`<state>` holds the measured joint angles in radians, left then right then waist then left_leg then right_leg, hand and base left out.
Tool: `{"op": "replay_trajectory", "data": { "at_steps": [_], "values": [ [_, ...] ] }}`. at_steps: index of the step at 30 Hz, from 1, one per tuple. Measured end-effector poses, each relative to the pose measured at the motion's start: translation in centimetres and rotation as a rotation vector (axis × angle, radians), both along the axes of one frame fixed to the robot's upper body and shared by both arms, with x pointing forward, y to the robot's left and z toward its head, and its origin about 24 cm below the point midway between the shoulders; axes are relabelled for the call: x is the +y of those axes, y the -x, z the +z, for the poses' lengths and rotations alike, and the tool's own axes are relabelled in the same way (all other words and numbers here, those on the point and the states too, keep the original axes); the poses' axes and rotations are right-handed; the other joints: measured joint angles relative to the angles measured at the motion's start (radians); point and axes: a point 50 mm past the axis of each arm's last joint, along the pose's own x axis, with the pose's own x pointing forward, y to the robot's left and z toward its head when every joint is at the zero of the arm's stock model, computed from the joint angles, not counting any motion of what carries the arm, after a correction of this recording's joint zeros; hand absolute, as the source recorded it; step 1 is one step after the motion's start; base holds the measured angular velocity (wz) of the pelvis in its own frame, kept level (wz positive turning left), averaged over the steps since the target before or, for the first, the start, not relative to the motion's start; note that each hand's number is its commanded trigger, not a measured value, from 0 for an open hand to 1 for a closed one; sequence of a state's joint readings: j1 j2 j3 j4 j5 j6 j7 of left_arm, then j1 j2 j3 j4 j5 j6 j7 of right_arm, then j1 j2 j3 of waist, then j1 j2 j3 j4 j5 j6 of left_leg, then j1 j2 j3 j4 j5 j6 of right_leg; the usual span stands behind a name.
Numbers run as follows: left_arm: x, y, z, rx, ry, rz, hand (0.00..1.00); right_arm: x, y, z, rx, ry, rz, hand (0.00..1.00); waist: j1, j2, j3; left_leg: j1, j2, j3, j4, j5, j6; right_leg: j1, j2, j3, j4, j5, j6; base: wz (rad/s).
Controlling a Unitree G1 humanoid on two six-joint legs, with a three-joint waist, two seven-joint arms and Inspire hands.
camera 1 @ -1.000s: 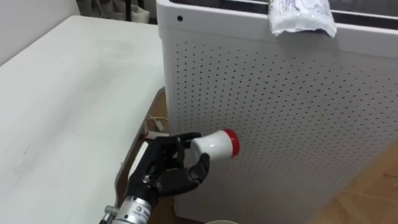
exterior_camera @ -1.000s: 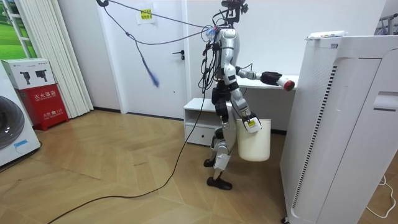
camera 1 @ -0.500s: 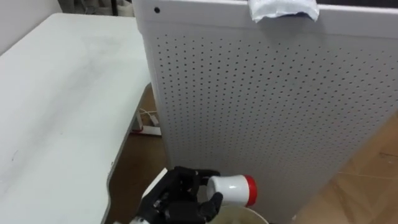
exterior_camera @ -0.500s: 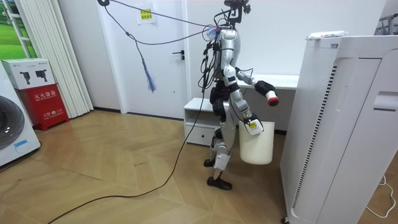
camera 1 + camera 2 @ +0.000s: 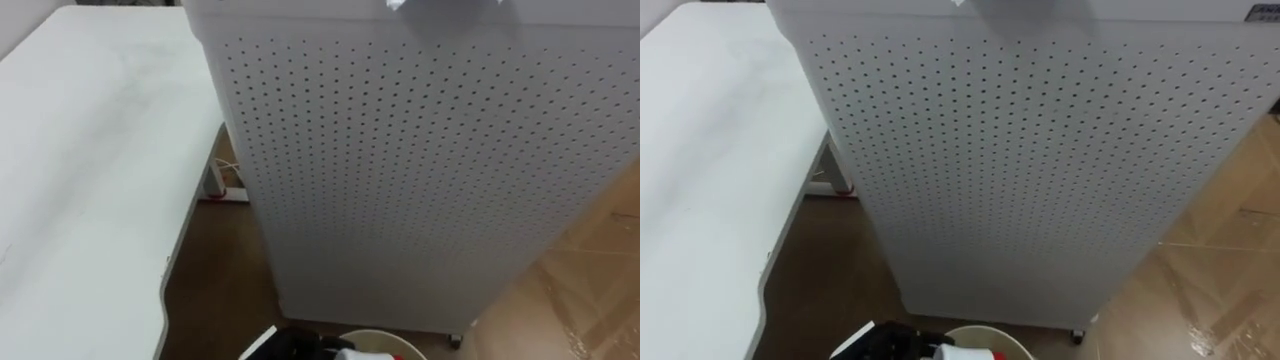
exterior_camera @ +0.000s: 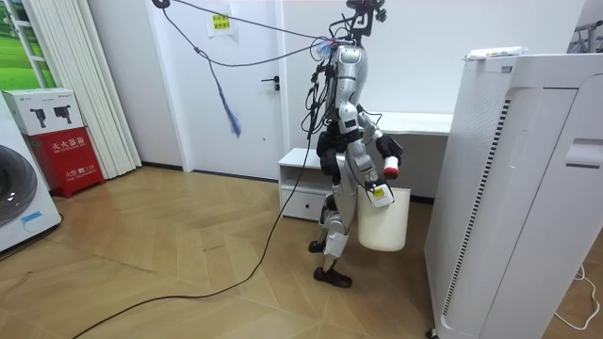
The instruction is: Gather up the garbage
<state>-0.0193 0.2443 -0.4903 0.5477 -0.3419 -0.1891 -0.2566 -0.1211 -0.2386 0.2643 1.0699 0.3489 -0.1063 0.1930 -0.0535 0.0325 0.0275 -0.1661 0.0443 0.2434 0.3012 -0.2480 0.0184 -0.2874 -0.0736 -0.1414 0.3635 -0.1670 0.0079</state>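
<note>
The garbage here is a white bottle with a red cap (image 6: 389,169). The left hand (image 5: 300,347) has its dark fingers curled round the bottle's body. It holds the bottle low in front of the robot, cap end turned down and just above the near rim of the white bucket (image 6: 383,226). That position suggests the bottle is about to be dropped in, and it has not been let go yet.

The bucket hangs clear of the floor from the right hand (image 6: 375,191), which is closed on its top edge. Carried at thigh height close to the body, its mouth sits under the other hand, so the bottle needs only a short drop.

The robot stands upright between the end of a white table (image 5: 90,150), bare along its near edge, and a tall white perforated cabinet (image 5: 420,170) straight ahead. A crumpled white wrapper (image 6: 495,53) lies at the front edge of the cabinet's top, probably more garbage to collect.

The floor (image 6: 188,254) is wood boards. A low white drawer unit (image 6: 303,184) stands behind the robot, with a white door (image 6: 247,94) in the back wall. At the room view's left are a red box (image 6: 73,158) and a washing machine (image 6: 17,202).
</note>
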Motion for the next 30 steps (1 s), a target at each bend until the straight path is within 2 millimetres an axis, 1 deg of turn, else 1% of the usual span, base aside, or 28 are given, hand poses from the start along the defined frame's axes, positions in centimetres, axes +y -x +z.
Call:
{"op": "replay_trajectory", "data": {
  "at_steps": [1, 2, 8, 9, 12, 16, 20, 23, 26, 28, 30],
  "values": [
    [-0.1, 0.2, -0.2, 0.01, -0.001, -0.008, 0.0, -0.1, 0.1, -0.1, 0.008, 0.004, -0.005, 1.0, 0.0, 0.004, 0.0026, 0.0, 0.0, 0.0, 0.0, 0.0, 0.0, 0.0, 0.0, 0.0, 0.0, 0.0, 0.0, 0.0],
    [-0.1, 0.2, -0.3, 0.014, 0.002, -0.013, 0.0, -0.2, 0.2, -0.1, 0.011, 0.006, -0.007, 1.0, 0.0, 0.006, 0.0036, -0.001, 0.0, 0.0, 0.0, 0.0, 0.0, -0.001, 0.0, 0.0, 0.0, 0.0, 0.0, 0.0],
    [-0.9, 0.6, -0.5, 0.032, 0.016, -0.061, 0.0, -0.3, 0.2, -0.2, 0.013, 0.015, -0.011, 1.0, -0.007, 0.019, 0.0023, -0.014, 0.001, -0.001, 0.003, 0.001, 0.0, -0.014, -0.001, -0.003, 0.004, 0.0, 0.0, 0.01],
    [-1.1, 0.8, -0.6, 0.037, 0.017, -0.074, 0.0, -0.3, 0.2, -0.2, 0.015, 0.016, -0.01, 1.0, -0.008, 0.022, 0.0009, -0.014, 0.001, -0.001, 0.003, 0.001, 0.0, -0.013, -0.001, -0.005, 0.005, 0.0, 0.0, 0.0],
    [-1.3, 0.9, -0.6, 0.041, 0.023, -0.092, 0.0, 0.1, 0.6, -0.5, 0.038, 0.02, 0.006, 1.0, -0.007, 0.024, 0.0014, -0.014, 0.001, -0.001, 0.003, 0.001, 0.0, -0.013, -0.002, -0.007, 0.005, 0.0, 0.0, 0.0],
    [-1.3, 0.8, -0.6, 0.037, 0.019, -0.092, 0.0, -0.5, 0.5, -0.4, 0.03, 0.047, -0.023, 1.0, -0.009, 0.023, 0.0011, -0.01, -0.002, 0.0, 0.003, 0.001, 0.002, -0.013, -0.006, -0.011, 0.008, 0.0, 0.0, 0.0],
    [-1.6, 0.9, -0.6, 0.028, 0.008, -0.1, 0.0, -0.4, 0.5, -0.4, 0.028, 0.045, -0.022, 1.0, -0.011, 0.023, 0.0012, 0.003, -0.004, 0.001, 0.001, 0.002, 0.002, -0.007, -0.008, -0.014, 0.014, 0.0, 0.0, -0.06],
    [-2.0, 0.6, -0.1, -0.011, -0.019, -0.113, 0.0, -0.5, 0.7, -0.5, 0.03, 0.042, -0.027, 1.0, -0.011, 0.017, 0.0015, 0.013, -0.004, 0.006, 0.0, 0.002, 0.002, 0.003, -0.008, -0.014, 0.012, 0.0, 0.0, 0.0],
    [-2.1, 0.3, 0.4, -0.064, -0.067, -0.127, 0.0, -0.5, 1.3, -0.7, 0.048, 0.043, -0.031, 1.0, -0.017, 0.014, 0.0012, 0.041, -0.004, 0.005, -0.004, 0.002, 0.002, 0.039, -0.007, -0.023, -0.003, -0.001, 0.0, 0.05],
    [-1.9, -0.4, 1.9, -0.165, -0.106, -0.109, 0.0, -0.7, 1.7, -0.8, 0.048, 0.043, -0.041, 1.0, -0.02, 0.007, -0.0003, 0.049, -0.002, 0.004, -0.004, 0.002, 0.002, 0.045, -0.008, -0.023, -0.003, -0.002, 0.0, 0.0],
    [-1.8, -1.0, 3.1, -0.241, -0.136, -0.086, 0.0, -0.8, 1.9, -0.8, 0.044, 0.043, -0.051, 1.0, -0.021, 0.005, 0.0, 0.054, -0.003, 0.004, -0.003, 0.002, 0.002, 0.049, -0.008, -0.021, -0.003, -0.002, 0.001, 0.0]
  ]
}}
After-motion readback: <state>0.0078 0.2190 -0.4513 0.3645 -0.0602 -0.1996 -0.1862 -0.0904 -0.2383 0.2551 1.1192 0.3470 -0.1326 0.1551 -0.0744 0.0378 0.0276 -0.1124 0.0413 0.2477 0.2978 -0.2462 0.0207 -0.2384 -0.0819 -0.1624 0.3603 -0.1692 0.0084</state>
